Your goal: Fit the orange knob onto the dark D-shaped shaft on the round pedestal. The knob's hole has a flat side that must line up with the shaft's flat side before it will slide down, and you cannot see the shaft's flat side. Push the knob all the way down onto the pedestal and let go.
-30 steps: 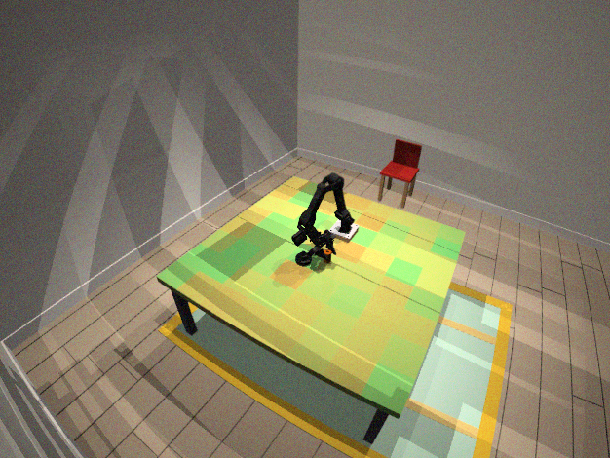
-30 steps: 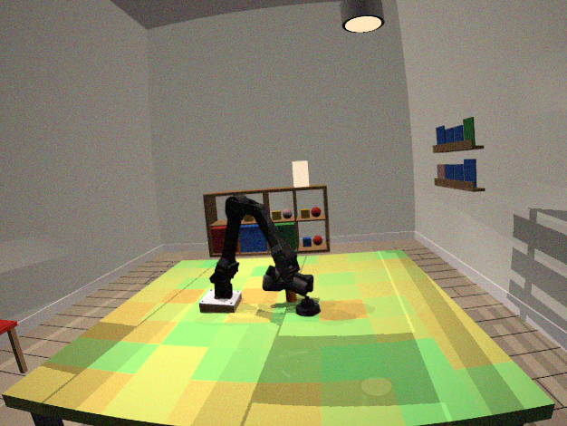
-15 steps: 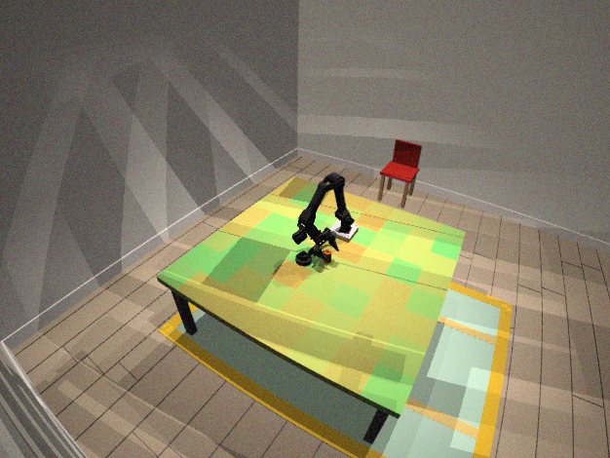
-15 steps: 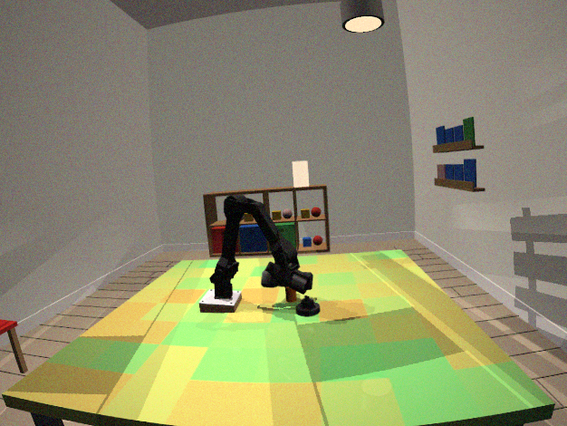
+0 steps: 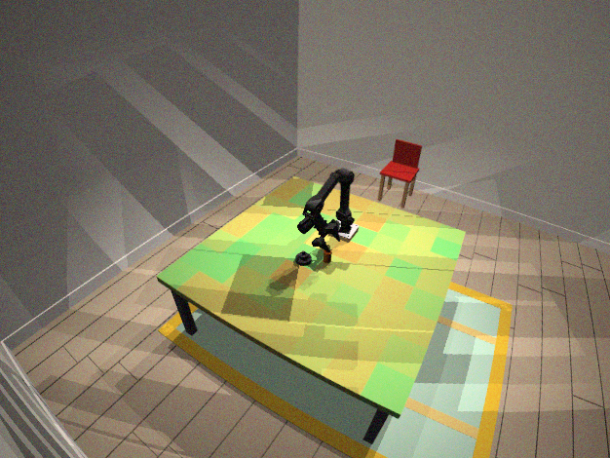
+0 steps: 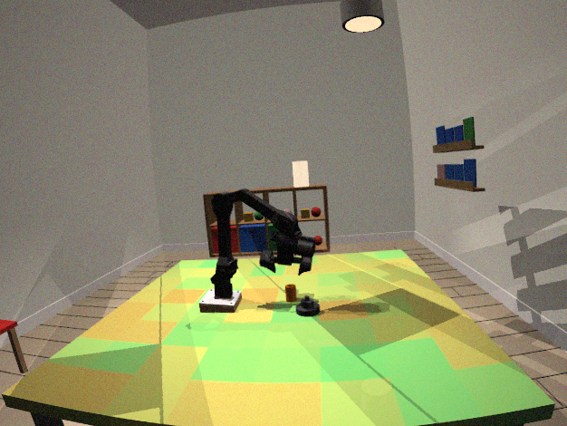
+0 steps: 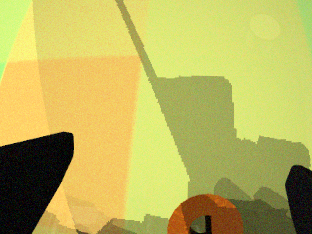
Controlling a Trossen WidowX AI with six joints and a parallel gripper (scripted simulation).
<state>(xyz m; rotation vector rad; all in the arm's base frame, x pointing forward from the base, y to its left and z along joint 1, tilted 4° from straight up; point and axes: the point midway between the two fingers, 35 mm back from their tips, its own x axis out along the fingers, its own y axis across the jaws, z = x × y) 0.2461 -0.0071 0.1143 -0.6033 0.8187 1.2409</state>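
The orange knob [image 5: 327,257] [image 6: 291,293] stands upright on the table, beside the pedestal and apart from it. In the wrist view its ring-shaped top [image 7: 205,202] shows at the bottom edge, with a dark hole whose flat side is hard to make out. The dark round pedestal [image 5: 303,259] [image 6: 307,308] stands on the table with its short shaft [image 6: 307,298] bare. My gripper [image 5: 332,245] [image 6: 287,273] [image 7: 184,163] is wide open and empty, above the knob and clear of it. The shaft's flat side cannot be seen.
The arm's white base [image 5: 349,231] [image 6: 220,301] stands on the patchwork-coloured table [image 5: 384,315] [image 6: 256,403], on the far side of the knob from the pedestal. Shadows cross the table top. A red chair [image 5: 400,171] and a shelf unit [image 6: 327,219] stand beyond the table.
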